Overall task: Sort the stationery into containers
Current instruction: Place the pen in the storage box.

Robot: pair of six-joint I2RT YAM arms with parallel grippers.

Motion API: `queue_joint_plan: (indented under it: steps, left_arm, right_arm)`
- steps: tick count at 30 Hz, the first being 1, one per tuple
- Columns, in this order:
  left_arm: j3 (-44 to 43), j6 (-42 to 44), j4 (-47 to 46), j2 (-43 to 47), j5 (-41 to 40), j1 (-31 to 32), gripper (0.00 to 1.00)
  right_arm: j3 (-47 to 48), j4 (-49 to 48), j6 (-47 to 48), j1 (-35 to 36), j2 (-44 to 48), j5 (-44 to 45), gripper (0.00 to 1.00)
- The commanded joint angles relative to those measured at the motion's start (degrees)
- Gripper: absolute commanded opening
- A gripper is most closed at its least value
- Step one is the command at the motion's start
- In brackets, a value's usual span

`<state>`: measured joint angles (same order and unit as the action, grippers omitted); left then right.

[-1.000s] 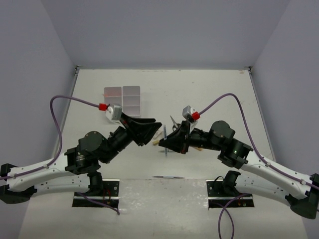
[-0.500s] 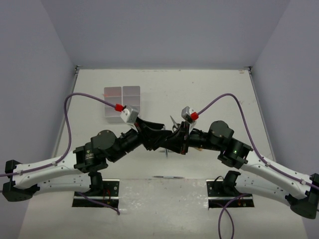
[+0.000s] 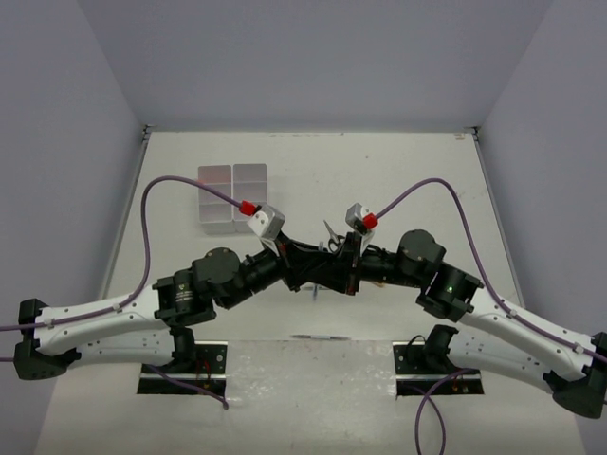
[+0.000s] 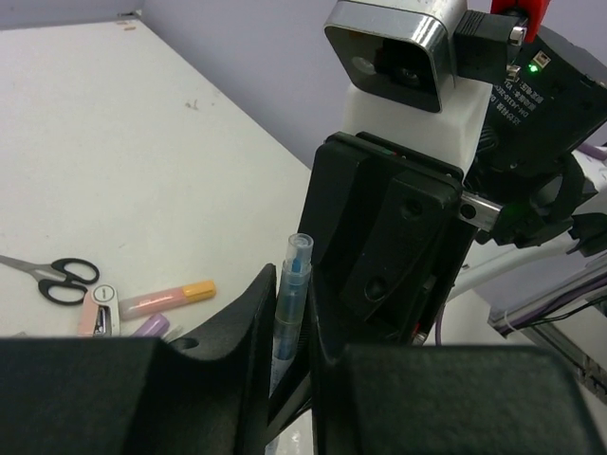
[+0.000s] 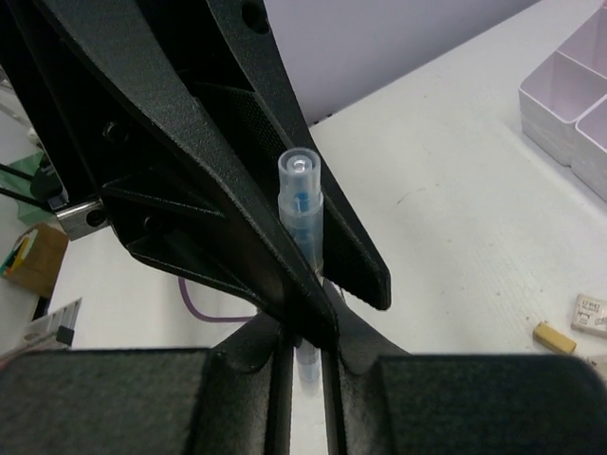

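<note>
Both grippers meet at mid-table in the top view. My right gripper [image 5: 302,334] is shut on the lower part of a thin blue pen [image 5: 302,204]. My left gripper [image 4: 290,284] is closed round the same blue pen [image 4: 292,303] higher up, and the pen stands between its fingers. In the top view the left gripper [image 3: 316,268] and the right gripper [image 3: 330,270] overlap and hide most of the pen. The white compartment tray [image 3: 233,194] stands at the far left and also shows in the right wrist view [image 5: 569,95].
Black-handled scissors [image 4: 57,282], a pink-orange marker [image 4: 166,300], a purple marker [image 4: 152,327] and a small pink eraser [image 4: 100,311] lie on the table under the grippers. A white eraser [image 5: 593,313] lies near the tray. Another thin pen [image 3: 318,336] lies at the near edge.
My left arm has swung right from beside the right gripper. Its open fingers have come round the blue pen and closed on it. The right arm has stayed put.
</note>
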<state>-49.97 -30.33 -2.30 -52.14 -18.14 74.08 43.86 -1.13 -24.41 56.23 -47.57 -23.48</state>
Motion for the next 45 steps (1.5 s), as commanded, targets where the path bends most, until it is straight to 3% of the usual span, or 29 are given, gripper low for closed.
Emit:
queue_joint_plan:
  steps: [1,3,5,6,9,12,15,22,27,33,45]
  left_arm:
    - [-2.5,0.2,5.1,0.3,-11.5,0.1,0.00]
    - [-4.1,-0.2,8.0,-0.3,-17.5,0.0,0.00]
    - [-6.0,-0.7,11.0,-2.1,-26.3,-0.1,0.00]
    - [-7.3,-0.7,12.6,-3.3,-30.7,-0.6,0.00]
    - [-11.2,-1.5,18.1,-7.6,-37.3,-6.5,0.00]
    - [-15.9,-4.4,21.8,-14.4,-31.3,-25.7,0.00]
    - [-18.8,-8.2,22.8,-18.9,-37.7,-35.2,0.00]
    - [-16.2,4.2,-7.1,-25.8,-49.0,-48.3,0.00]
    - [-14.2,4.7,-15.7,-30.5,-41.5,-59.6,0.00]
    - [-12.1,4.0,-22.4,-34.1,-38.4,-63.2,0.00]
    - [-8.1,2.2,-34.6,-39.7,-34.7,-63.7,0.00]
  right_arm:
    - [2.0,-0.2,1.1,0.2,0.9,4.3,0.28]
    - [0.6,0.9,0.7,0.1,1.6,8.7,0.68]
    - [-0.5,3.9,0.5,0.1,2.7,13.8,0.95]
    - [-1.2,5.6,0.6,0.2,3.6,15.7,0.99]
    - [-4.3,9.4,0.4,0.1,8.3,25.1,0.99]
    - [-7.2,12.2,-0.1,0.0,14.4,29.2,0.99]
    - [-9.1,13.9,-0.2,0.0,20.1,28.8,0.99]
    - [-11.0,18.2,-1.1,0.0,28.4,26.0,0.99]
    - [-10.9,18.3,-1.1,0.0,31.4,23.7,0.99]
    - [-9.9,18.6,0.1,0.0,30.8,23.7,0.99]
    - [-9.1,18.5,1.3,0.0,27.6,21.8,0.99]
